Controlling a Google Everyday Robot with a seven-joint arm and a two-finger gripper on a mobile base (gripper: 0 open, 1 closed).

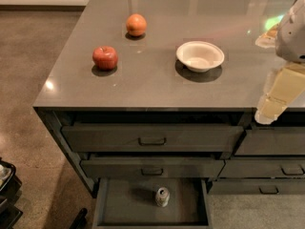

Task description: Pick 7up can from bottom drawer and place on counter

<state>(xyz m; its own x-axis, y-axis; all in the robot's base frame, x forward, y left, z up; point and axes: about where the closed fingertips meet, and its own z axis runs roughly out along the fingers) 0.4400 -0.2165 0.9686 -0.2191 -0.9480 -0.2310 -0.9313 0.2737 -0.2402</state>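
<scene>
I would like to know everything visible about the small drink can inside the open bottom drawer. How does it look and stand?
The small cylindrical drink can has a silvery metal top and pale greyish-green sides. It stands upright on the flat dark floor of the open bottom drawer, slightly right of the middle, touching only that floor. Nothing holds it: the robot's cream-coloured gripper is far above, by the front edge of the glossy grey-brown counter.

You see a red apple (105, 57) in the upper left of the frame, and an orange fruit (136, 25) above it, a little to the right. A white bowl (200, 56) stands upright, right of centre, well apart from both. Lower down, two shut handled drawers (152, 138) sit one over the other.
</scene>
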